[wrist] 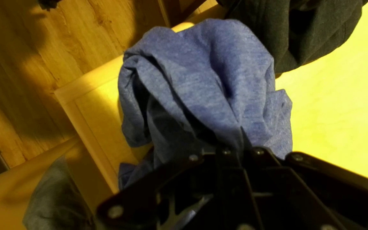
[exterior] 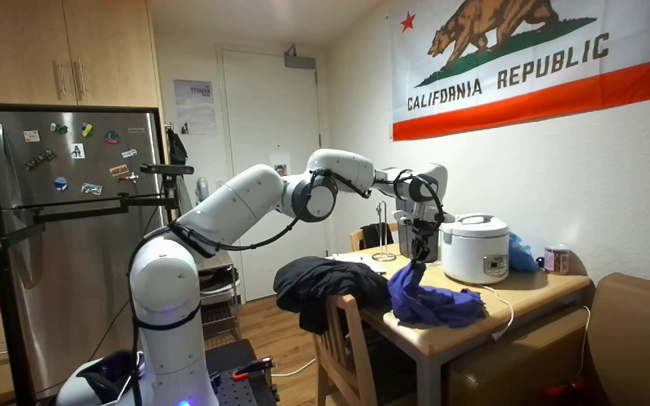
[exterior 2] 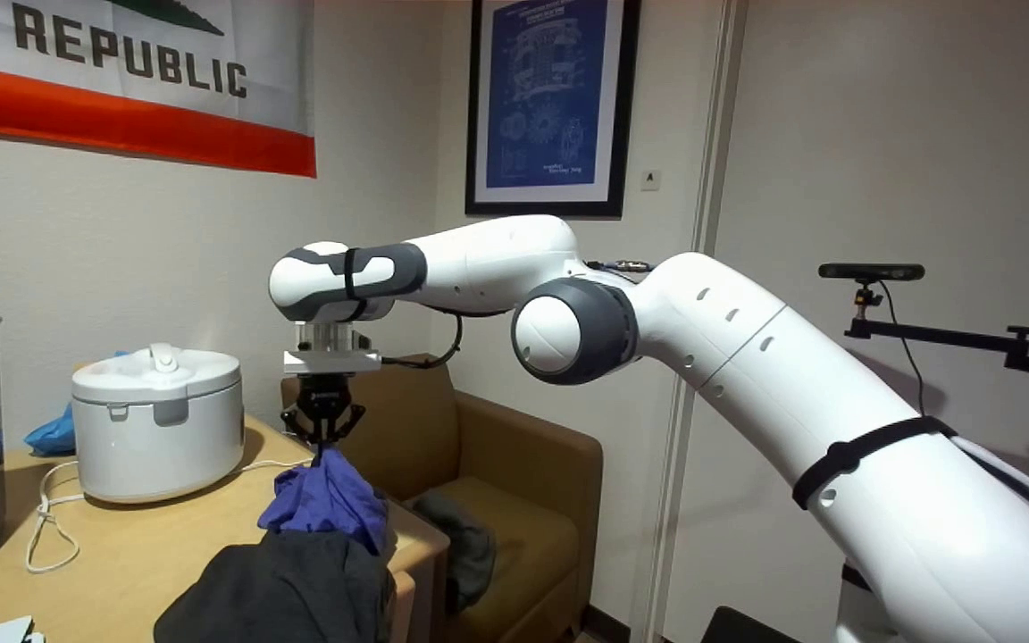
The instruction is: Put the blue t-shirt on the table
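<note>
The jointed black tool (wrist: 241, 149), pinched tight, grips the heathered blue t-shirt (wrist: 200, 76), rumpled on the table (wrist: 334, 121)

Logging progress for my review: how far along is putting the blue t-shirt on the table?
Looks done: most of the blue t-shirt rests bunched on the table.
In hand: the jaws are shut on its raised peak.
Left, probably: releasing that pinched peak and lifting clear.

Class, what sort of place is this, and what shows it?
Probably a home kitchen and dining area: a silver metal fridge, pale wooden cabinets and a white rounded rice cooker.
</note>
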